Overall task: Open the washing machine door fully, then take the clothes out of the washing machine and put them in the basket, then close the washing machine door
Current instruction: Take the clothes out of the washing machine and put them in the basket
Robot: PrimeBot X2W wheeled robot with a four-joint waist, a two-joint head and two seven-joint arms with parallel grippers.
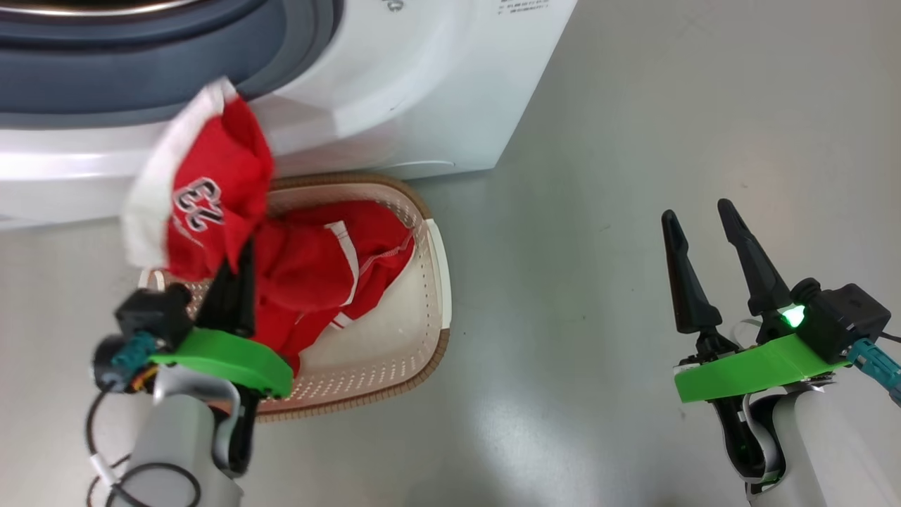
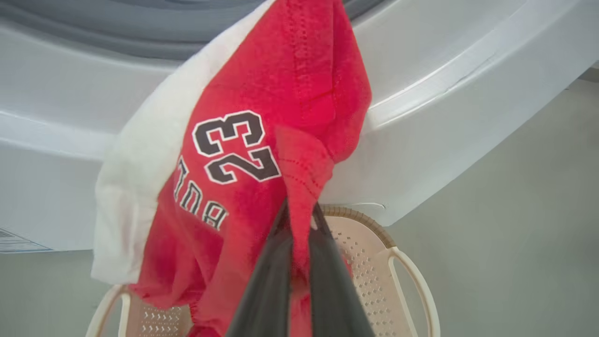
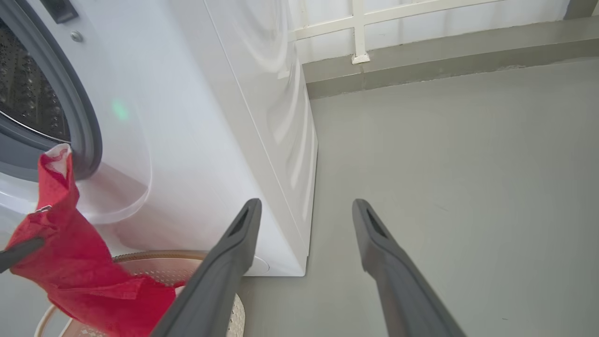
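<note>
My left gripper (image 1: pixel 236 264) is shut on a red jersey (image 1: pixel 211 204) with white trim and the number 23, holding it up over the cream basket (image 1: pixel 429 282). A second red garment (image 1: pixel 331 260) lies in the basket. In the left wrist view the fingers (image 2: pixel 323 271) pinch a fold of the jersey (image 2: pixel 262 154), with the basket (image 2: pixel 374 248) below. The white washing machine (image 1: pixel 394 84) stands behind, its grey-ringed opening (image 1: pixel 141 63) at top left. My right gripper (image 1: pixel 704 218) stands open over bare floor. The right wrist view shows the jersey (image 3: pixel 70 262) beside the drum opening (image 3: pixel 32 93). The door is out of view.
Grey floor (image 1: pixel 633 141) stretches to the right of the machine and basket. A low ledge and white railing (image 3: pixel 421 28) run along the back in the right wrist view.
</note>
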